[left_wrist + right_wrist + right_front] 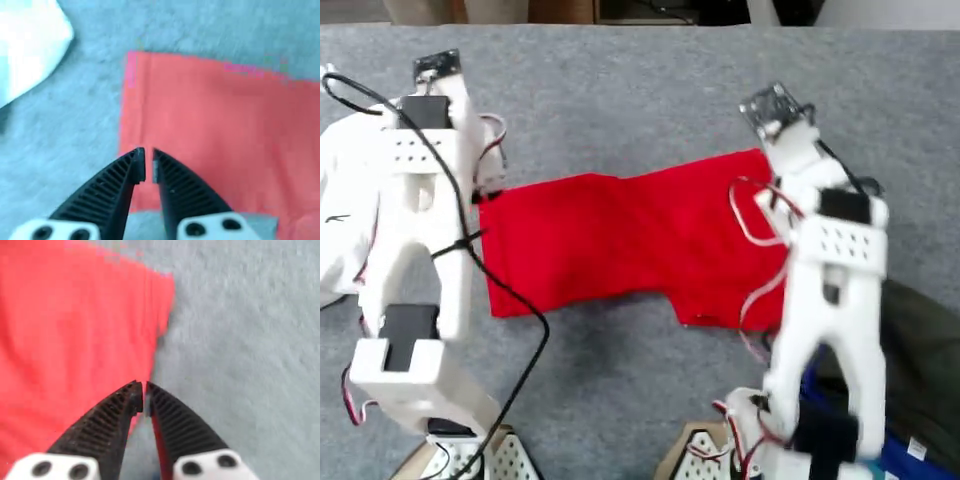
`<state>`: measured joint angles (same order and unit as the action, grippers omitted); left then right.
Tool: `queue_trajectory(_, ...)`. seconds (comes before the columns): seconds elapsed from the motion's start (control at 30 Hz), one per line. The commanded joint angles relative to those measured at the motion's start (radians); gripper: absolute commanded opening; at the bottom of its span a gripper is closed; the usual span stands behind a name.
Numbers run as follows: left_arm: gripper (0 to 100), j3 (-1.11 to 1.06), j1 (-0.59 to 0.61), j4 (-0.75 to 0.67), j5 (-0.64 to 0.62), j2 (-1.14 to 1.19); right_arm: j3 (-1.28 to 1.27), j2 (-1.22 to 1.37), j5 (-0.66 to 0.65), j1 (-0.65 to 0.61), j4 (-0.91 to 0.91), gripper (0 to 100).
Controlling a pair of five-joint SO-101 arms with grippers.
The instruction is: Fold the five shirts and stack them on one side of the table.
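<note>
Over red shirt [225,135], left gripper [148,165] near-closed

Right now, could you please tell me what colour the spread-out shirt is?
The shirt is plain red, clearest in the high view.

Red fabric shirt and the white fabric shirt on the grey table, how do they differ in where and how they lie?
The red fabric shirt lies spread wide mid-table between the arms; the white fabric shirt sits at the edge by the left arm. The red one shows nearly whole; the white one is partly hidden behind that arm. Both rest on the grey table.
</note>
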<state>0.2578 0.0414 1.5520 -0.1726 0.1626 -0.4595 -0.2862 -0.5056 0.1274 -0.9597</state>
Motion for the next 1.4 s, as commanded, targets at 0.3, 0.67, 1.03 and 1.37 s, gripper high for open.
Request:
queue_trajectory(0.3, 2, -0.025, -0.021, -0.255, -0.14, 0.32, 0.57, 0.667, 0.252, -0.081, 0.038, 0.5)
queue_trajectory(0.67, 2, -0.014, 0.054, -0.265, -0.183, 0.414, 0.995, 1.086, 0.249, -0.059, -0.087, 0.5)
queue_trajectory(1.03, 2, 0.0, 0.152, -0.227, -0.183, 0.476, 1.201, 1.208, 0.17, -0.035, -0.215, 0.5)
queue_trajectory(1.37, 2, 0.407, -0.049, 0.011, -0.183, 0.476, 1.196, 1.017, 0.1, -0.03, -0.33, 0.9)
